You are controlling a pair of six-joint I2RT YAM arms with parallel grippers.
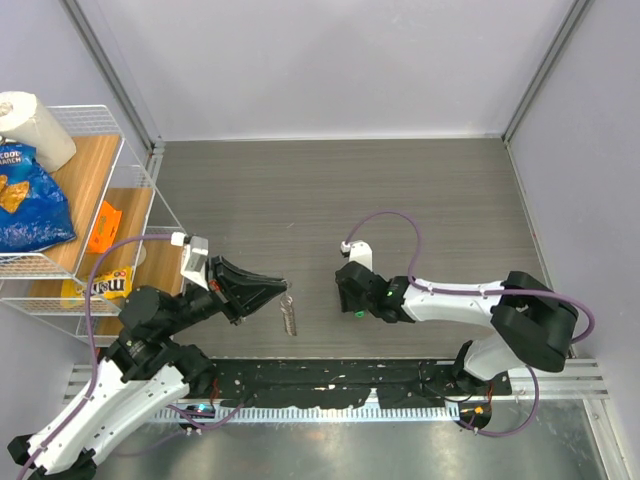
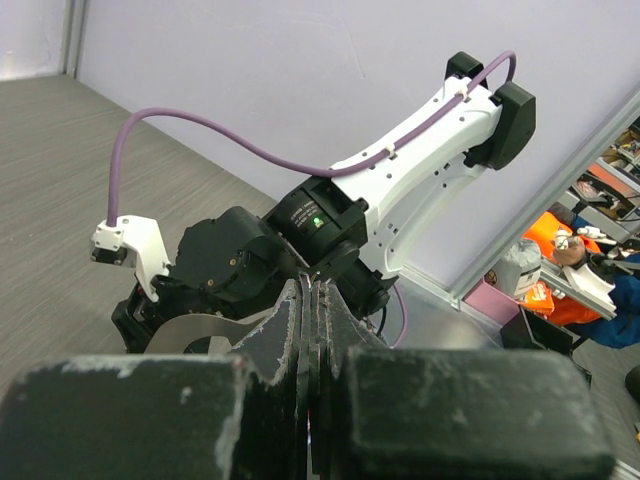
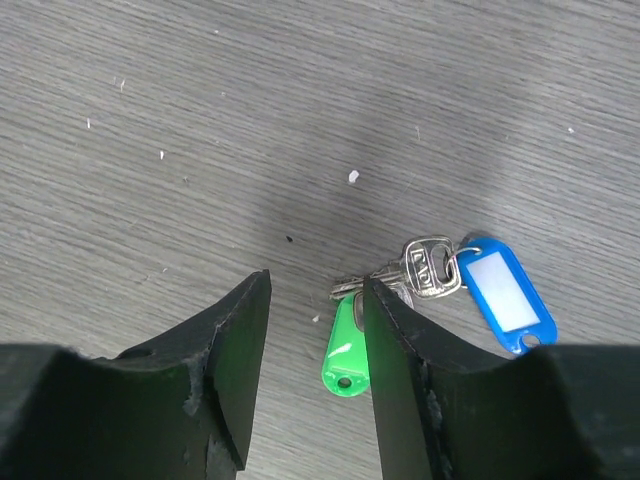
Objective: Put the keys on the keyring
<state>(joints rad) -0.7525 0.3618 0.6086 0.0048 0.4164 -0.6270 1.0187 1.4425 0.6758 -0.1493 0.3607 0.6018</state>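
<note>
Two silver keys (image 3: 428, 268) lie on the grey table, one with a green tag (image 3: 345, 352) and one with a blue tag (image 3: 505, 288). My right gripper (image 3: 315, 282) is open just above the table. Its right finger (image 3: 400, 360) overlaps the green tag's edge, and the keys sit partly beyond that finger and partly between the jaws. In the top view only a green speck (image 1: 360, 313) shows under this gripper (image 1: 350, 292). My left gripper (image 1: 281, 286) is shut on the keyring (image 1: 290, 316), which hangs below its tips. The grey strap (image 2: 195, 332) curves left of the shut fingers (image 2: 312, 300).
A white wire shelf (image 1: 140, 215) stands at the left edge. It holds a blue chips bag (image 1: 28, 200), a paper towel roll (image 1: 35, 125), an orange packet (image 1: 103, 227) and a yellow candy bag (image 1: 105, 285). Grey walls close in the back and right.
</note>
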